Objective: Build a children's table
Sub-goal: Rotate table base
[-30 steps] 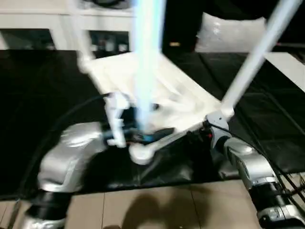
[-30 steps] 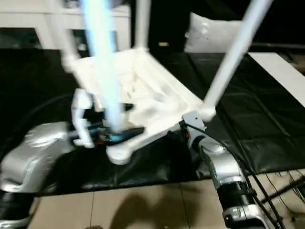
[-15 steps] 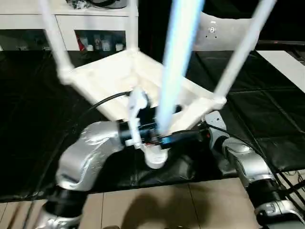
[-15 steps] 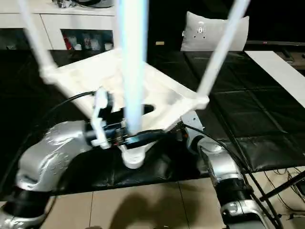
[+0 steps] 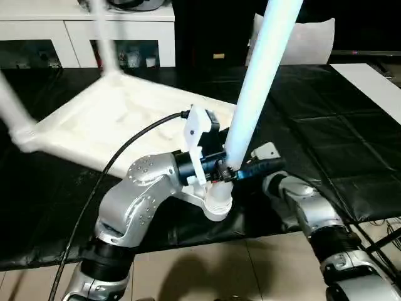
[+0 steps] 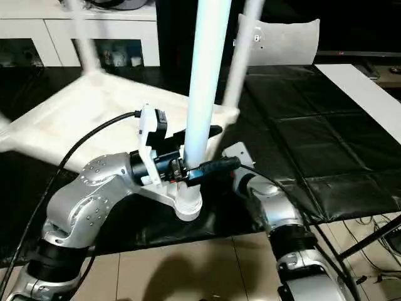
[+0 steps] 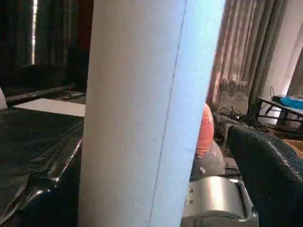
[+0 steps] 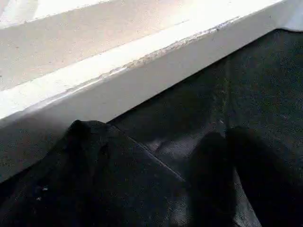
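Four legs rise from the children's table (image 5: 125, 119), which lies inverted, ribbed underside up, on the black-covered tabletop (image 5: 326, 125). The nearest leg (image 5: 257, 81) stands in its corner socket (image 5: 216, 204) at the tabletop's front edge. The left end effector (image 6: 195, 168) straddles this leg just above the socket. Its fingers are apart, one on each side, and a gap shows between the leg and one finger (image 7: 265, 175). The right end effector (image 8: 151, 132) sits low over the black covering, just beside the table's white rim (image 8: 142, 71), with its fingers apart and holding nothing.
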Controlling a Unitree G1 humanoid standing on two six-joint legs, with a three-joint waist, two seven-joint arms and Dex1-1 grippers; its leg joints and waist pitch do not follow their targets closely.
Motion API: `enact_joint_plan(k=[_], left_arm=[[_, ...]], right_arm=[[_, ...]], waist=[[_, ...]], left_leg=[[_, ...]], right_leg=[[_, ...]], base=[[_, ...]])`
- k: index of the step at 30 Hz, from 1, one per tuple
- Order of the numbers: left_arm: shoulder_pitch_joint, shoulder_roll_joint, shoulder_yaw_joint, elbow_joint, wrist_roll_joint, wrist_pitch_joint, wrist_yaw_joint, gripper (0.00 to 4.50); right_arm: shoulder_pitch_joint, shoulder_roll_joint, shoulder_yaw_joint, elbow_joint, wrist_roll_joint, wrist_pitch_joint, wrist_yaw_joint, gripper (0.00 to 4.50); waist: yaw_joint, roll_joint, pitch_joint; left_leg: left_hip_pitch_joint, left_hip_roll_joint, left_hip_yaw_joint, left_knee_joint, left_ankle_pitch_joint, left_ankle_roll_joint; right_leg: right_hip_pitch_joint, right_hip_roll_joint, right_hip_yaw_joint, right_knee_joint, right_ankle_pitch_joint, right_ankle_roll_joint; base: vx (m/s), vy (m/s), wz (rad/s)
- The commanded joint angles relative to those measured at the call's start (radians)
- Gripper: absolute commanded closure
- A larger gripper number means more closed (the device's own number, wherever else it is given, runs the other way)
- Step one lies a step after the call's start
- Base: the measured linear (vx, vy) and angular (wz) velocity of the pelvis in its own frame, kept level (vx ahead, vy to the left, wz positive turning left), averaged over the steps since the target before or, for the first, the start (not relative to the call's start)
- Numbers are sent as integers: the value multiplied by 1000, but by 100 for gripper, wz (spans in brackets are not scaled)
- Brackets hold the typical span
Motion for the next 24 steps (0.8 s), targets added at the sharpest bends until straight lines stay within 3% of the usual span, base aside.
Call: enact_joint_plan(k=[1,7,11,12,13,16,20,24], left_arm=[[-27,-27,-47,-4,4,-2,7,5],[-37,-53,-41,23,29,3,71,5],[-61,-71,-19,88,85,-29,151,5],[-64,-73,-14,98,93,-40,163,5],[-68,-76,-8,109,102,-51,174,5],[-76,-86,1,124,114,-73,191,5],[-92,-91,2,148,140,-115,212,5],[-89,-72,-25,155,165,-148,189,5]], right_arm=[[-34,42,38,2,9,-29,43,0],[-13,52,50,-11,23,-61,123,0],[3,54,64,-24,27,-97,167,0],[4,55,60,-20,27,-104,161,0],[2,55,55,-13,24,-112,150,0],[-5,51,32,10,12,-131,102,0],[-7,38,-19,25,11,-157,49,0],[2,13,-37,23,13,-162,47,0]], waist=[[12,9,-61],[12,12,-60],[12,8,-58],[13,13,-57],[13,11,-59],[16,17,-60],[21,15,-62],[25,13,-62]], left_leg=[[-18,89,-39,-73,-32,60],[-19,86,-36,-71,-50,62],[-16,82,-38,-72,-76,70],[-17,80,-38,-72,-76,69],[-15,81,-38,-71,-75,68],[-14,86,-41,-73,-68,65],[-15,89,-40,-73,-52,67],[-19,86,-38,-71,-30,83]], right_leg=[[70,-129,97,-82,-212,-120],[71,-127,95,-88,-234,-113],[68,-125,90,-102,-319,-70],[69,-126,89,-103,-327,-67],[66,-125,90,-104,-329,-62],[65,-125,89,-100,-298,-71],[66,-128,93,-91,-244,-98],[69,-131,94,-89,-235,-100]], base=[[0,0,0],[0,0,0],[0,0,0],[0,0,0],[0,0,0],[0,0,0],[0,0,0],[0,0,0]])
